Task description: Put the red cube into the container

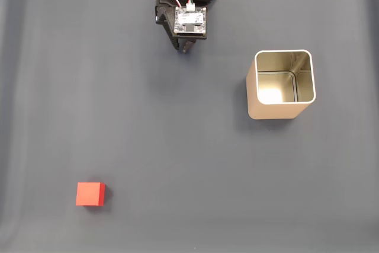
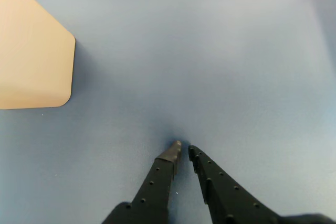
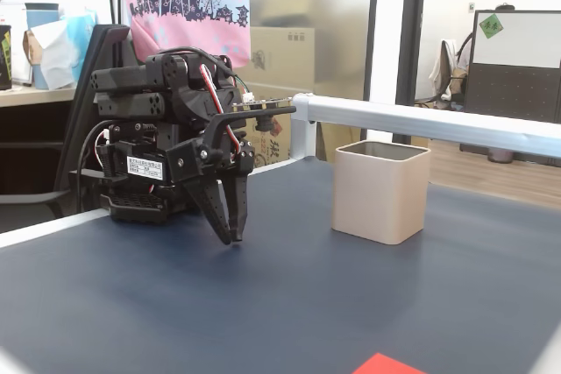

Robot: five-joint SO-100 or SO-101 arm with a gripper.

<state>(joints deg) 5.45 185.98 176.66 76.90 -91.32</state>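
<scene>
Overhead, wrist-mounted, low table-level side views.

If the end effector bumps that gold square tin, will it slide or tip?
The champagne-gold square metal tin looks empty and thin-walled, so probably light and likely to slide. Its tall sides suggest a high bump might tip it.

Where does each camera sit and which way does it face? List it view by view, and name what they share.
A fixed view: above the table, looking straight down at the red cube, the container and the folded arm's top.
Wrist view: on the arm, looking down past the nearly closed gripper at the mat and the container's side.
A fixed view: low at table level, facing the arm, its gripper pointing down.
Shared: container and gripper in all three; cube corner in both fixed views.
</scene>
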